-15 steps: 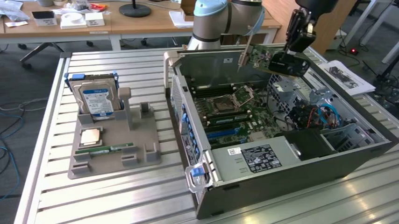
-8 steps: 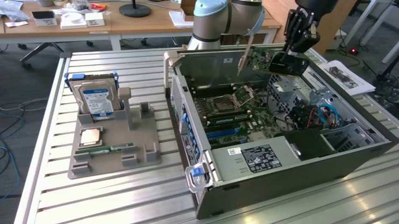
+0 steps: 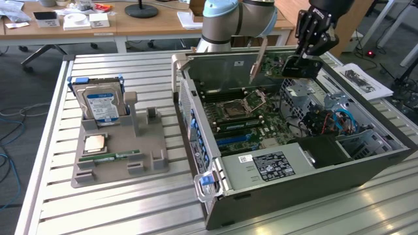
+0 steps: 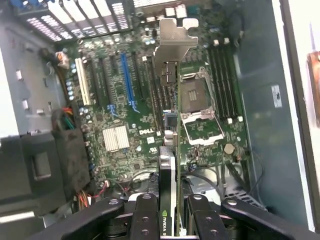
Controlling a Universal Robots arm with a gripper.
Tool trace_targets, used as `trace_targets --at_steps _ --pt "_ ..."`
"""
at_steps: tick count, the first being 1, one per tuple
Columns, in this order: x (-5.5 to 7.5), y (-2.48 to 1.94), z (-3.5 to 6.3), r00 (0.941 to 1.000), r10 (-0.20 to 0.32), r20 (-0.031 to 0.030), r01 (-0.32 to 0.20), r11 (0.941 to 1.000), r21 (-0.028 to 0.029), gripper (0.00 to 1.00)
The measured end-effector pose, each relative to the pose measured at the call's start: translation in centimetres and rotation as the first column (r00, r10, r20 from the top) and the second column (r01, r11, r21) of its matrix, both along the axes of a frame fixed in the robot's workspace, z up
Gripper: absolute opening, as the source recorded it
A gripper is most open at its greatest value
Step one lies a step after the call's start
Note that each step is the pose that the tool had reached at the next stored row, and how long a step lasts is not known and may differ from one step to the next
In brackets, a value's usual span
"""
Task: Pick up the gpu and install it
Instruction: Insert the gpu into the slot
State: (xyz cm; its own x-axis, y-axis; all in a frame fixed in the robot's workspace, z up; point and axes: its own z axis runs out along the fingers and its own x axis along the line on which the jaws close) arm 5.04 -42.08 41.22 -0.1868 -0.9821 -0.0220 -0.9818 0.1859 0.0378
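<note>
**Exterior view**
- Arm: comes down from the top edge over the open computer case [image 3: 294,196], wrist canted toward the exterior view's left.
- Gripper [image 3: 299,62]: black, clamped on the gpu [image 3: 271,63] at a narrow setting.
- Gpu: held clear above the motherboard [image 3: 242,117], near the case's back wall. It stands on edge, its silver end bracket toward the exterior view's left.
- Writing: a white-and-black label [image 3: 271,166] lies on the case's inner cover, its print too small to read.
- Grey holder [image 3: 117,161], on the slatted table [image 3: 98,210], well apart from the case on the exterior view's left. It carries a hard drive [image 3: 101,105] with a blue label (text unreadable), a CPU [image 3: 96,143] and a RAM stick [image 3: 111,156].

**Wrist view**
- Gpu [image 4: 168,175]: seen edge-on, its bracket at the far end, hanging over the board between the expansion slots and the CPU socket [image 4: 200,110]. It is apart from the blue slot [image 4: 127,82].
- Writing: "NVIDIA" with a green logo on the card's edge, partly cut off; "DELL" in white on the motherboard [image 4: 145,131].
- Gripper [image 4: 169,222]: the black fingers [image 4: 145,215] press the card from both sides.
</note>
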Motion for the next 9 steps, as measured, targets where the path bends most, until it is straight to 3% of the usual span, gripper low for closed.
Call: trace_targets --at_steps 5,9 --pt "0.00 0.00 -0.03 0.9968 0.080 -0.0001 -0.080 0.9968 -0.0001 0.27" --pt "0.00 0.00 -0.04 0.9964 0.084 -0.0001 -0.084 0.9964 -0.0001 0.27"
